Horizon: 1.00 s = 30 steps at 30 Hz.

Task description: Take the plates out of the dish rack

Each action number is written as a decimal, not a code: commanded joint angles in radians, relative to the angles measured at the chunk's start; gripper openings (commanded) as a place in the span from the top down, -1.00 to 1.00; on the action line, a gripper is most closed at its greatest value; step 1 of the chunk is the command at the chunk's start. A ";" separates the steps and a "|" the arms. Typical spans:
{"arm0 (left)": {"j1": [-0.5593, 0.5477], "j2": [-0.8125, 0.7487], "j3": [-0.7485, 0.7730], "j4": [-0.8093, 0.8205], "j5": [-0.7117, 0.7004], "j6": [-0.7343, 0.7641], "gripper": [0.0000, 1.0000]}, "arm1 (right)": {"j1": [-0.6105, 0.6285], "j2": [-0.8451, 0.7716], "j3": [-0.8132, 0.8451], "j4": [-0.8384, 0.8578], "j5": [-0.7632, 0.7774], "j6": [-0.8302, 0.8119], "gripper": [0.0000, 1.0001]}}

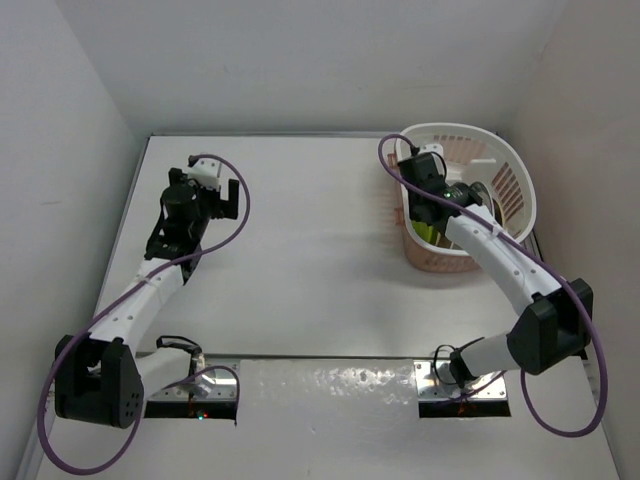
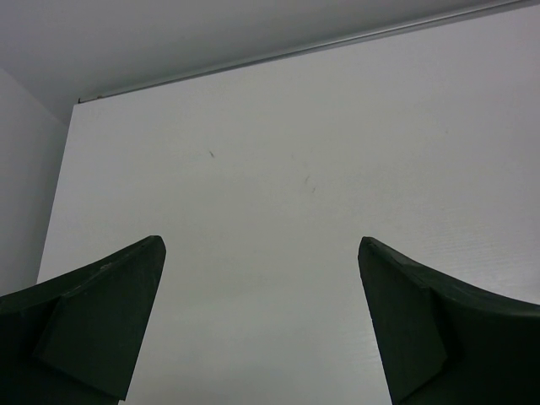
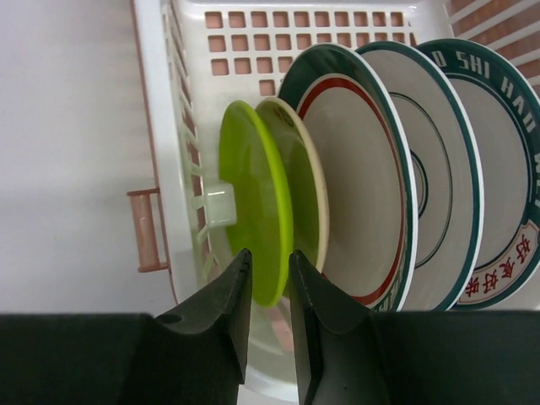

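Black fingers of the left gripper (image 2: 261, 253) stand wide apart over the white table (image 1: 300, 250) at its far left. Well to the right, the white slotted plastic dish rack (image 1: 520, 190) with its pinkish-salmon tray part (image 3: 143, 232) sits at the table's far right, and the right gripper (image 3: 270, 261) reaches into it, fingers closing around the lower rim of the small round lime-green plate (image 3: 253, 202). That plate stands on edge nearest the rack's wall, followed rightwards by a cream-rimmed plate (image 3: 314, 186), a white plate with a red ring (image 3: 363, 177), a white plate with a thin dark ring (image 3: 434, 169) and a white plate with a teal lettered rim (image 3: 506, 160).
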 commanded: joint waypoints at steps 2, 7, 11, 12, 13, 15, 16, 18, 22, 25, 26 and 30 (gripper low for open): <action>-0.007 -0.026 -0.006 0.054 -0.010 -0.018 -0.92 | -0.002 0.012 -0.016 0.053 0.074 0.016 0.53; -0.007 -0.024 0.002 0.051 -0.007 -0.003 -0.92 | -0.003 0.044 -0.035 0.089 0.090 0.019 0.54; -0.007 -0.027 0.002 0.045 -0.014 -0.001 -0.92 | -0.014 0.075 -0.042 0.096 0.088 0.016 0.55; -0.007 -0.027 0.002 0.039 -0.017 -0.001 -0.92 | -0.019 0.081 -0.045 0.099 0.085 0.014 0.55; -0.007 -0.030 0.002 0.036 -0.024 -0.001 -0.92 | -0.020 0.092 -0.049 0.104 0.088 0.011 0.55; -0.007 -0.032 0.001 0.030 -0.031 -0.001 -0.92 | -0.023 0.099 -0.050 0.106 0.096 0.010 0.57; -0.007 -0.030 0.000 0.030 -0.031 -0.003 -0.92 | -0.022 0.101 -0.053 0.107 0.100 0.010 0.58; -0.007 -0.030 0.000 0.028 -0.031 -0.001 -0.92 | -0.023 0.101 -0.061 0.112 0.106 0.011 0.59; -0.007 -0.030 -0.001 0.036 -0.028 0.005 -0.93 | -0.025 0.101 -0.084 0.125 0.113 0.008 0.60; -0.007 -0.032 -0.003 0.036 -0.033 0.009 -0.93 | -0.023 0.104 -0.090 0.121 0.123 0.011 0.60; -0.007 -0.030 -0.003 0.036 -0.031 0.011 -0.93 | -0.025 0.104 -0.093 0.122 0.125 0.011 0.60; -0.007 -0.030 -0.007 0.039 -0.028 0.014 -0.93 | -0.026 0.105 -0.113 0.150 0.100 0.002 0.75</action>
